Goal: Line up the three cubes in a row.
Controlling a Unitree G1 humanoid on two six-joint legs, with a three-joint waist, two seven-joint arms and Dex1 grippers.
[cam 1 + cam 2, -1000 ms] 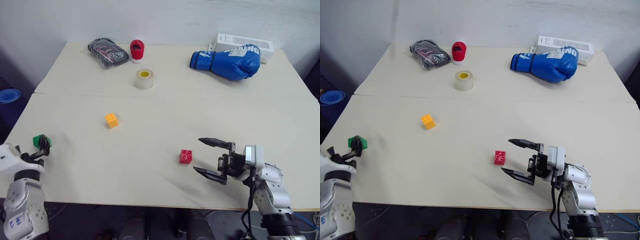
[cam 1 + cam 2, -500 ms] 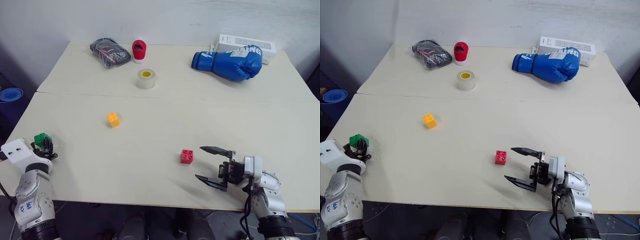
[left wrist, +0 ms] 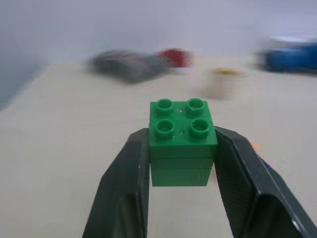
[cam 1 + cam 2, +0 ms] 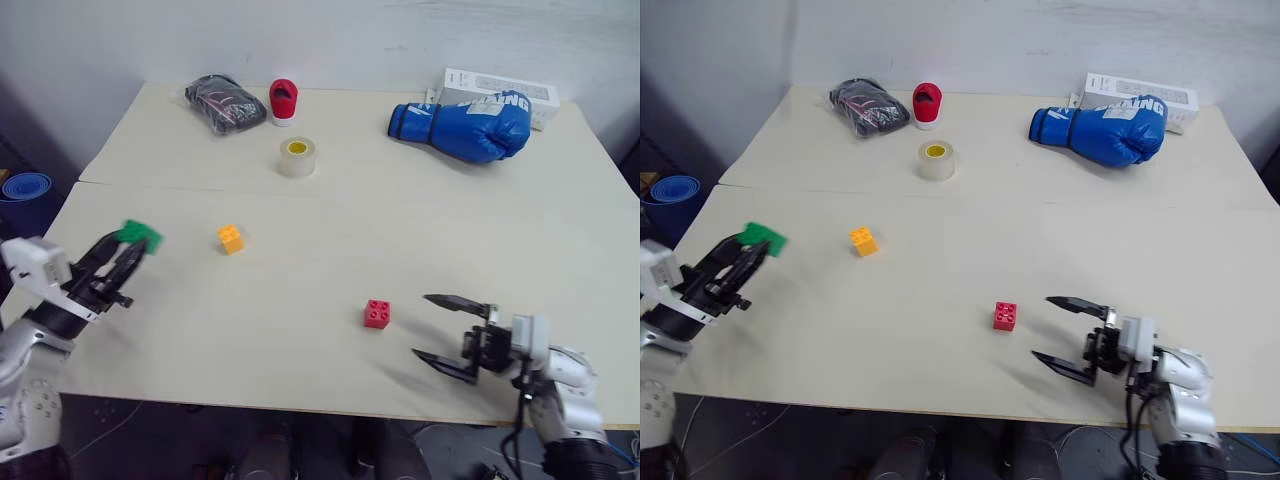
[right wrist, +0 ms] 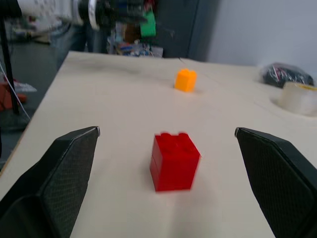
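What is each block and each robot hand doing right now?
green cube: gripped by the left tool, held above the table.
left tool: shut on the green cube.
orange-yellow cube: sitting on the table, alone.
red cube: sitting on the table, studs up, nothing touching it.
right tool: open, apart from the red cube, pointing at it.

One cube (image 4: 140, 236) is green, one (image 4: 231, 239) orange-yellow, one (image 4: 377, 314) red. The desk (image 4: 320, 210) is cream; the boxing glove (image 4: 465, 125) is blue.
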